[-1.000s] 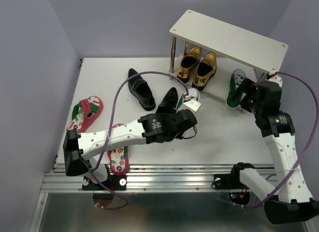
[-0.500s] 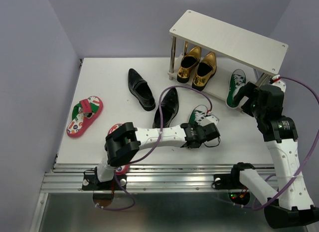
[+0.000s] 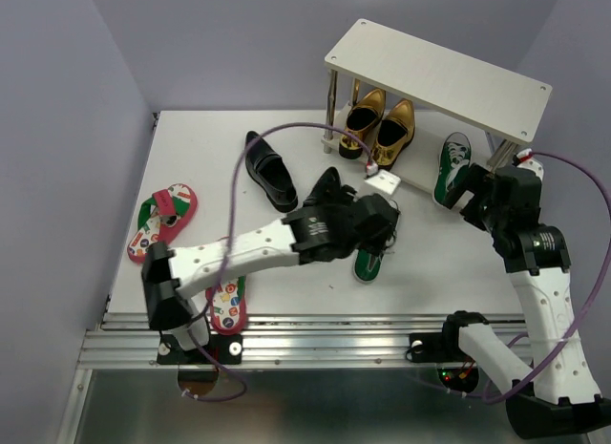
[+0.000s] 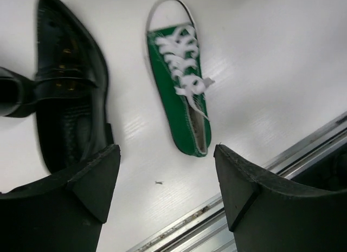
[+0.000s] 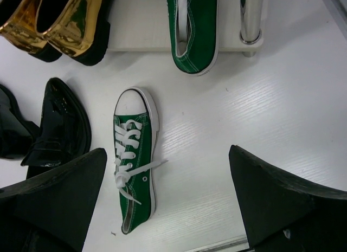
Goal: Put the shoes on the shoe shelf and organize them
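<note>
The left claw (image 4: 165, 154) hangs open, empty, the green sneaker (image 4: 181, 95) lying on the table (image 4: 260, 73) just below its fingertips, a black loafer (image 4: 68, 100) beside. A careless grab may snag the laces (image 4: 181, 57) or nudge the loafer. The right claw (image 5: 167, 154) gapes empty too.

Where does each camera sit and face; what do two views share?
Top external: above, behind the bases, facing down at table and shoe shelf; left arm and right arm show.
Left wrist: faces down at the loose green sneaker and black loafer; left gripper open.
Right wrist: faces down at gold loafers, shelved sneaker; right gripper open.
Shared: both wrists see the loose green sneaker.
</note>
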Robot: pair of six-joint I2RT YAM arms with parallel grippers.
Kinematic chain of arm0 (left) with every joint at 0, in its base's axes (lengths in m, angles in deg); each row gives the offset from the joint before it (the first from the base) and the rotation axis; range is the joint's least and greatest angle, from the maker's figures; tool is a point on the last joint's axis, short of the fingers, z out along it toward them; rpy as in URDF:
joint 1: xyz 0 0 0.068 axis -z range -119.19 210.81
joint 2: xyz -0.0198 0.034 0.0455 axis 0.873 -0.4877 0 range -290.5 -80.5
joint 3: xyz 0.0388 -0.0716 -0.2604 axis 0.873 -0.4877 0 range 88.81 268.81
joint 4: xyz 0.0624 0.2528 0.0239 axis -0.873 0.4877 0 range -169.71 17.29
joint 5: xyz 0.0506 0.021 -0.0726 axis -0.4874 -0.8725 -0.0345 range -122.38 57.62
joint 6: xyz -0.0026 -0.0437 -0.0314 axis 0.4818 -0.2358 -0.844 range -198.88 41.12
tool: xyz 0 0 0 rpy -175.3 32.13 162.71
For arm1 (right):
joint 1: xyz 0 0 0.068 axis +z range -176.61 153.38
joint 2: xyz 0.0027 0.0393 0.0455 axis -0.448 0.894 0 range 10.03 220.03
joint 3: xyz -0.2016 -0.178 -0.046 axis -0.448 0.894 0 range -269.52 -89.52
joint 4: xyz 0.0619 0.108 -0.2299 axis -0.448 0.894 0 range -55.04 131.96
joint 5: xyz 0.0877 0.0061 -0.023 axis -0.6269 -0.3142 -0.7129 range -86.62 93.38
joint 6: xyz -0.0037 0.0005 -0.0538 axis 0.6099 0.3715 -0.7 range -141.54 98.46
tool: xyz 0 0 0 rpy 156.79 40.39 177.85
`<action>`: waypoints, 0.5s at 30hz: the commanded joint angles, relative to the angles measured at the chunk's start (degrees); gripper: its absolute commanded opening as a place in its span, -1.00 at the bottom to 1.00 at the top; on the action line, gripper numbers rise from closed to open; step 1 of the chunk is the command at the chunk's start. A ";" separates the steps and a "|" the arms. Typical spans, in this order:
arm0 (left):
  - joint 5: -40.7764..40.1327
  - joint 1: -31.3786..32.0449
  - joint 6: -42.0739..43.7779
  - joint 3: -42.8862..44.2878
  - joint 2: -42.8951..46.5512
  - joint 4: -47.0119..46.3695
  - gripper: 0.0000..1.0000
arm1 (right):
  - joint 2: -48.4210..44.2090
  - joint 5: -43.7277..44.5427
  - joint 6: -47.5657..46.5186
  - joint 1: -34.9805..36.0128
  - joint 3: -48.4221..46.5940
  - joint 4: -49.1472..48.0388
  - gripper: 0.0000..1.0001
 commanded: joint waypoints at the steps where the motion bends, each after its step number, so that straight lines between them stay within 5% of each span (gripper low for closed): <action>1: 0.71 -9.73 -0.81 -5.37 13.10 3.34 0.60 | 0.52 -4.89 -2.06 -0.36 1.13 0.58 1.00; 10: 0.81 -30.50 -4.77 -10.66 23.68 2.64 0.60 | 1.41 -8.68 2.05 3.32 8.25 0.59 1.00; 15: 2.66 -38.50 -7.05 -12.23 24.30 1.14 0.60 | 4.12 0.25 11.25 20.49 11.59 -0.55 1.00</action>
